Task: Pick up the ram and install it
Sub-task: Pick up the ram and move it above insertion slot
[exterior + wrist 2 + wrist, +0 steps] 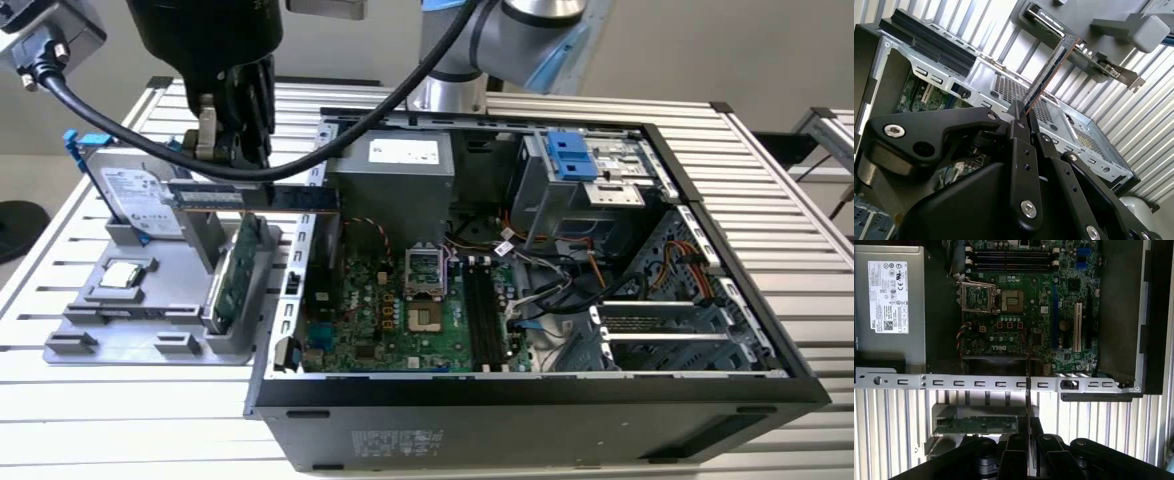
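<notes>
Gripping the ram (287,198): gripper (236,165) is clamped on it, jaws closed on the stick's upper edge with the stick hanging lengthwise and about level under them. In the exterior view it sits up in the air at that view's left, over the spot where the grey fixture (147,335) meets the case (534,400) wall, one end reaching over the wall toward the PSU (394,165). Not seated; well apart from the slots (487,315), which run along the board (387,320) beside the socket (424,270). In the second wrist view the fingers (1024,150) pinch the ram (1049,75) near its middle and one half sticks out past them, tilted in frame, with the case's perforated metal wall behind. In the first wrist view the ram (1027,385) shows edge-on as a thin dark line coming out of the gripper (1027,442) and crossing the slotted metal strip of the case (979,383); slots (1011,257) lie at the far side of the board (1064,315), PSU (889,300) off to one side. Green card (979,425) stands upright in the fixture just under the gripper; same card (240,270) in the exterior view, directly below the held stick. Drive (134,195) with blue rails stands in the fixture just beside the ram's outer end. Everything is on the slatted table (787,190).
</notes>
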